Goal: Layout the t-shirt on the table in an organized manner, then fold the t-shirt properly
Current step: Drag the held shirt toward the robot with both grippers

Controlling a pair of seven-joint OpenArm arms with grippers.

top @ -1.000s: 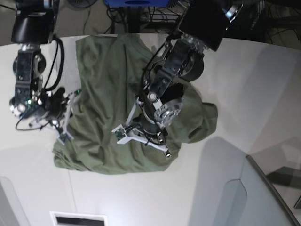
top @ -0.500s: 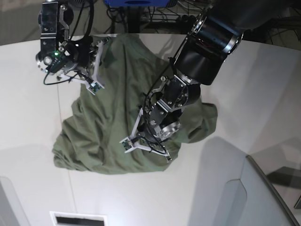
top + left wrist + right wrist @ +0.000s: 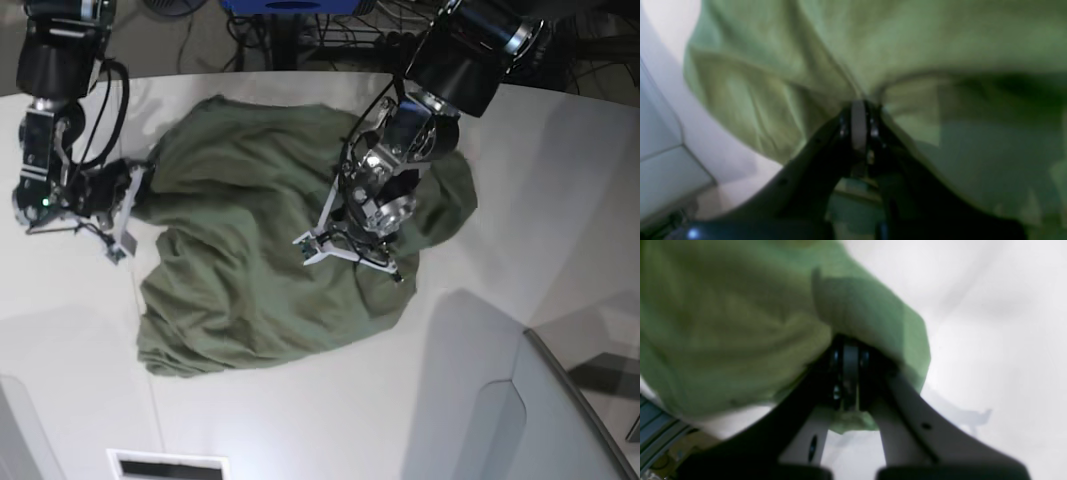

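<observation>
I see olive t-shirt bunched, rumpled, centre frame on white counter. Left claw pinched shut on cloth mid-shirt; right claw clamped on left edge. Layout unfinished, I judge; folding not begun.

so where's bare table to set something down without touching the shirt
Bare table runs right of the t-shirt, up to the grey panel. A strip below the shirt's lower edge is also free. Crowded: the middle, where the left end effector pinches cloth, and the shirt's left edge, held by the right end effector.
</observation>
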